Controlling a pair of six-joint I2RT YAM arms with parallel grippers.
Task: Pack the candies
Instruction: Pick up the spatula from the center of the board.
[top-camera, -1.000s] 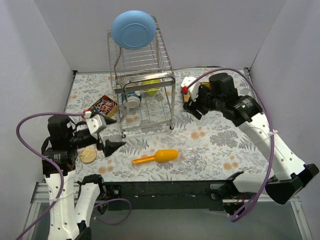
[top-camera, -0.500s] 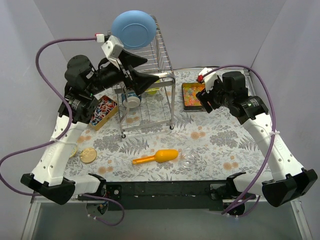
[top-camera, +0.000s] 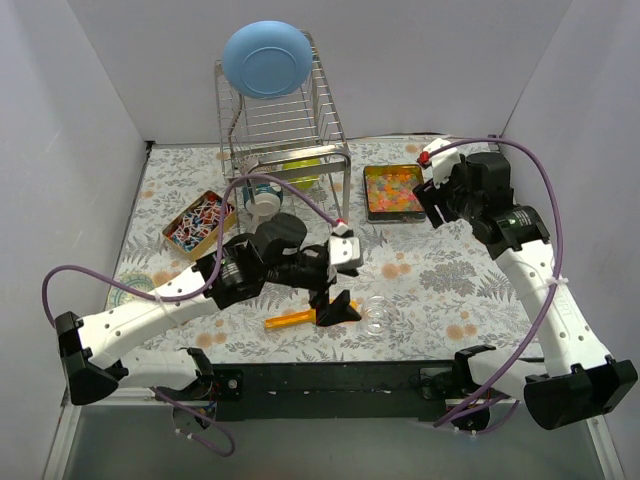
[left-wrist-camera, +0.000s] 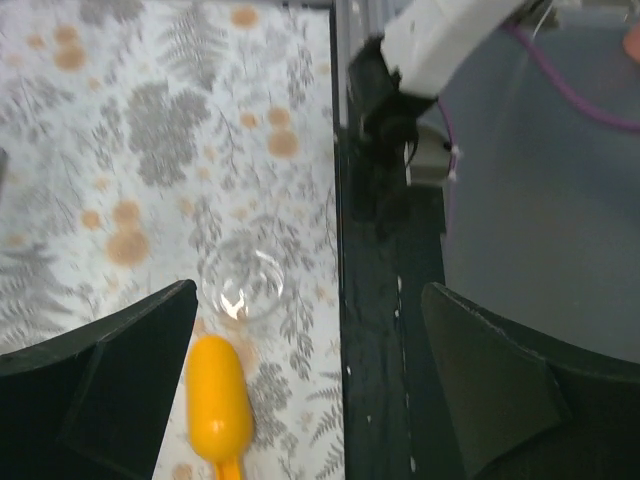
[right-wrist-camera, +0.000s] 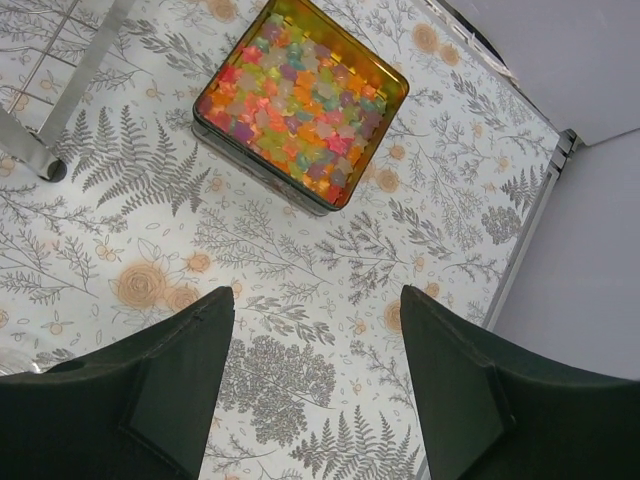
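1. The left gripper (top-camera: 336, 298) hangs with its jaws wide apart and empty, right over the yellow scoop (top-camera: 300, 318). A clear cup (top-camera: 378, 314) sits just beside it.
2. The right gripper (right-wrist-camera: 317, 300), also parted and holding nothing, hovers near a square tin (right-wrist-camera: 270, 180) filled with candies (right-wrist-camera: 300, 100).
3. Wrapped candies fill a box (top-camera: 228, 218) well off to the left.
4. The candies look tiny, light and glossy, likely to roll and slip from the fingers, so scooping suits them better. The scoop looks stiff, and its narrow handle is the place to grip.
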